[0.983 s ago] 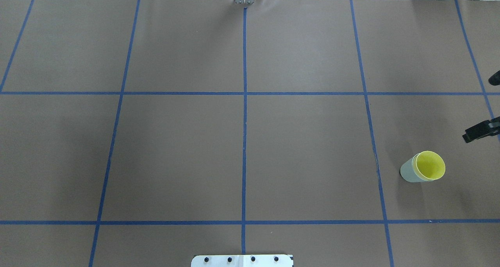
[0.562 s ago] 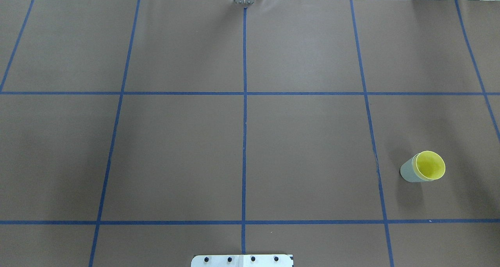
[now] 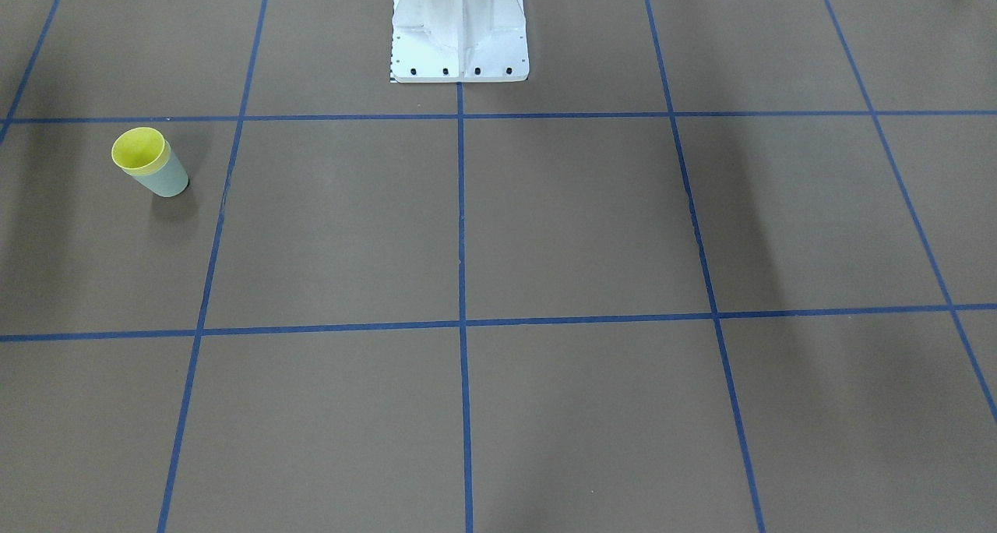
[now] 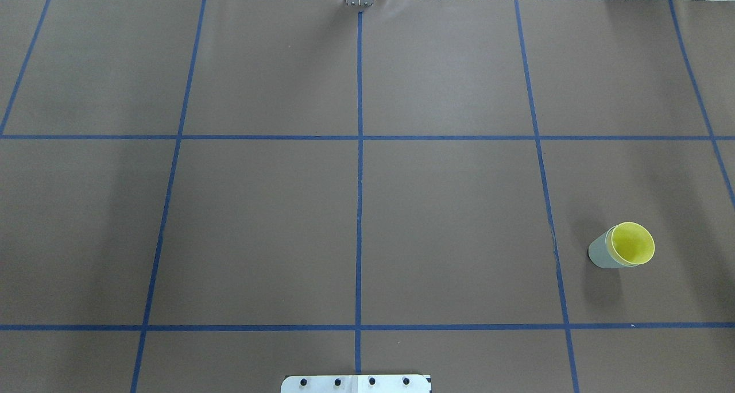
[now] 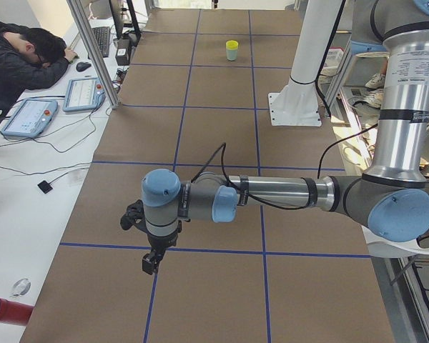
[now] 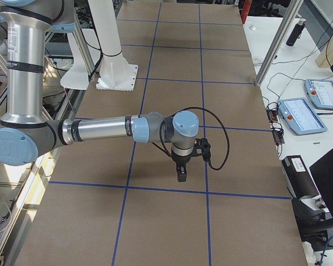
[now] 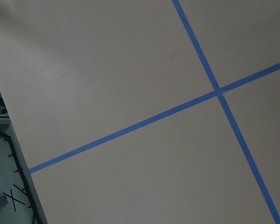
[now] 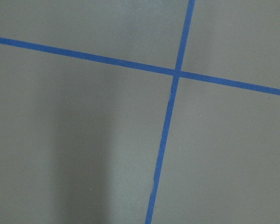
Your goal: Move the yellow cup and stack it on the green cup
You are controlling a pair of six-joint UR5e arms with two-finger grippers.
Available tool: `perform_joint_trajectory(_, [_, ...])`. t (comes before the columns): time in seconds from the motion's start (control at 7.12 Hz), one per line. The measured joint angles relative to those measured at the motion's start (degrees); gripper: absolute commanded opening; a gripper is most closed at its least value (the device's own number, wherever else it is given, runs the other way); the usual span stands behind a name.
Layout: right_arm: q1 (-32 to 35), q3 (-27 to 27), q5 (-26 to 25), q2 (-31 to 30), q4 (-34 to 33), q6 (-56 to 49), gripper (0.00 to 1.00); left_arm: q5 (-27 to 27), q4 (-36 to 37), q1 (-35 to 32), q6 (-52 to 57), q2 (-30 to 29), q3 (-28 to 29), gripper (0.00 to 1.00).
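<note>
Nesting upright — yellow cup (image 4: 631, 244) inside green cup (image 4: 599, 253).

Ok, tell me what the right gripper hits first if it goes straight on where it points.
The right gripper points straight down, so likely the brown table cover, near a blue tape crossing; nothing else shows beneath.

I find no word, number or brand mark that I can read in any view. The nearer control tablet (image 6: 301, 116) and the farther control tablet (image 6: 322, 93) lie on the white desk beyond the worktop's far edge. Their screens show coloured patches, too small for me to make out any writing.
</note>
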Motion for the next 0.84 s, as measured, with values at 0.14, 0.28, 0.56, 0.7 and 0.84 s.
perform_joint_trajectory(0.14, [0.5, -0.1, 0.5, -0.6, 0.0, 0.1, 1.00, -0.1, -0.2, 0.1, -3.7, 0.6, -1.2, 1.00])
perform_joint_trajectory(0.28, [0.8, -0.2, 1.5, -1.3, 0.0, 0.2, 1.00, -0.5, -0.2, 0.2, -7.3, 1.3, -2.7, 1.00])
perform_joint_trajectory(0.56, [0.8, -0.5, 3.1, -2.2, 0.0, 0.2, 1.00, -4.4, -0.2, 1.5, -14.8, 4.1, -6.7, 1.00])
perform_joint_trajectory(0.7, [0.9, -0.8, 3.3, -2.3, 0.0, 0.2, 1.00, -5.6, -0.7, 3.9, -18.9, 5.9, -8.9, 1.00])
perform_joint_trajectory(0.84, [0.9, -1.0, 3.4, -2.3, 0.0, 0.2, 1.00, -6.0, -1.7, 5.6, -21.3, 7.6, -10.1, 1.00])
